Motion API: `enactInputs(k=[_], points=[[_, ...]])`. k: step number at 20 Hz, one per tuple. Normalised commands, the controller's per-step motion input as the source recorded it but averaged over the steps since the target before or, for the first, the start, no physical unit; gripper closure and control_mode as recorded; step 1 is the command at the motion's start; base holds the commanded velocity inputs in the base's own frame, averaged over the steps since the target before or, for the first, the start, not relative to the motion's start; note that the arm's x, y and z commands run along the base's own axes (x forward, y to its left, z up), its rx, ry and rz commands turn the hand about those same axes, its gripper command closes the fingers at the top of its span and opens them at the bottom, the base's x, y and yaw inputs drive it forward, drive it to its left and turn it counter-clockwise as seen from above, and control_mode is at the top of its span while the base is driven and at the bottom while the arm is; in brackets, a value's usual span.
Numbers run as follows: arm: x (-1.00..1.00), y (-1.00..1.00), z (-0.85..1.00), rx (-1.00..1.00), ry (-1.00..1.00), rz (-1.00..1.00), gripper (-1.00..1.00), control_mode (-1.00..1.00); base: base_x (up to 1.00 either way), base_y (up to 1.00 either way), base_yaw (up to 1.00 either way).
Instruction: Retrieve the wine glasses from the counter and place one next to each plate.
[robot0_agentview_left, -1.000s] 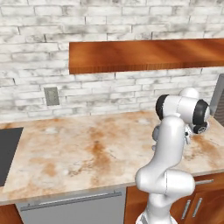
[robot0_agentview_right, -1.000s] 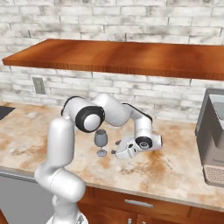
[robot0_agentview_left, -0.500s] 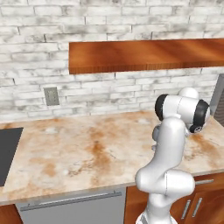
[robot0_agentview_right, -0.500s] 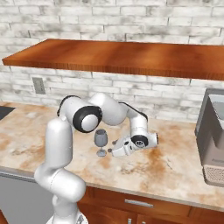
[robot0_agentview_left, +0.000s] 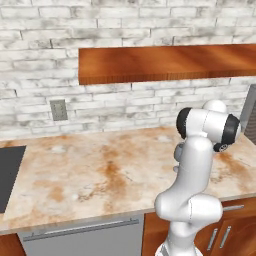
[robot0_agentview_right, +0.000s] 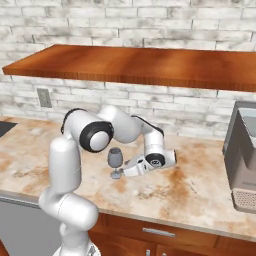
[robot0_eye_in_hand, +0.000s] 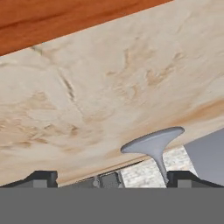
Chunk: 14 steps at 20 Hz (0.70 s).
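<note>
Glass (robot0_agentview_right: 115, 159) stands upright on tabletop (robot0_agentview_right: 200, 190), centre of right base frame, stem vertical. Gripper (robot0_agentview_right: 128, 170) lies low and sideways just right of it, fingers spread wide, holding nothing. In hand frame the glass's foot and stem (robot0_eye_in_hand: 154, 146) sit lower centre-right, nearer the right finger (robot0_eye_in_hand: 177, 177). Judgement: stem lies crosswise to the hand, already between fingers.

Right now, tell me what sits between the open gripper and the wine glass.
Nothing. In the right base view, the gripper's fingertips reach the wine glass's stem. In the hand view, the glass's foot and stem rise just inside one fingertip.
</note>
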Motion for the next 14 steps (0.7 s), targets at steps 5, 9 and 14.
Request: enactInputs(k=[5,9,14], points=[[-0.10,0.12,-0.09,0.00,0.00,0.00,-1.00,-1.00,0.00,0.00,0.00],[-0.08,0.14,-0.10,0.00,0.00,0.00,-1.00,-1.00,0.00,0.00,0.00],[-0.01,0.22,-0.18,0.00,0.00,0.00,-1.00,-1.00,0.00,0.00,0.00]])
